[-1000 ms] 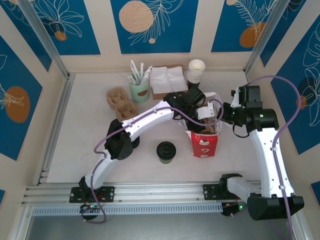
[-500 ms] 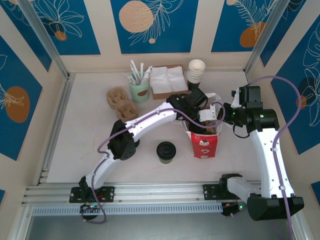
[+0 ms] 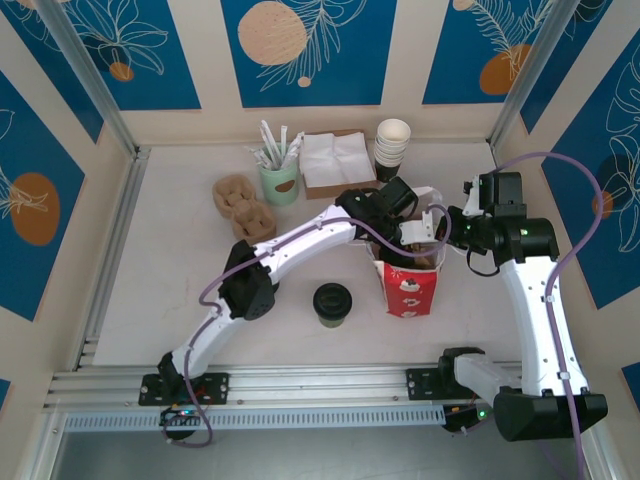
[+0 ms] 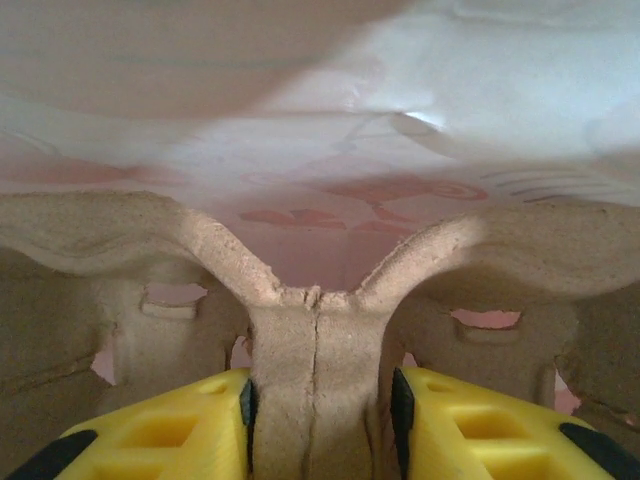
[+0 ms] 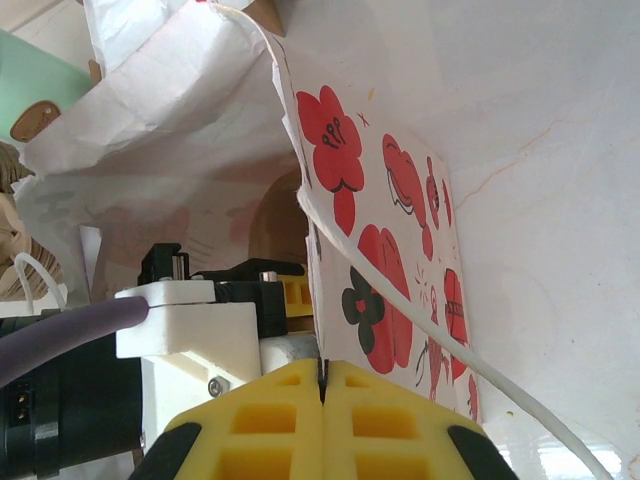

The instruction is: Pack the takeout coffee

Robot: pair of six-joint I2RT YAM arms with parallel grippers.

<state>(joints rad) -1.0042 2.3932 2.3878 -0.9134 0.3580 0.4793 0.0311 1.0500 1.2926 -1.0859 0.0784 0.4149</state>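
Nearest the arm bases, the takeout coffee [image 3: 332, 303] stands upright on the table [image 3: 180, 290], lid on, apart from both grippers and just left of the red-and-white bag [image 3: 408, 288]. The bag stands open. The left arm reaches into its mouth; in the left wrist view the left gripper [image 4: 320, 425] is opening around the central ridge of a pulp cup carrier [image 4: 315, 330], with the bag's inner wall behind it. The right gripper [image 5: 322, 390] is at the bag's right rim, fingers pressed together on the paper edge. Along the far wall stand spare carriers [image 3: 243, 205], a green cup of sticks [image 3: 279, 178], napkins [image 3: 335, 160] and stacked white cups [image 3: 393, 142].
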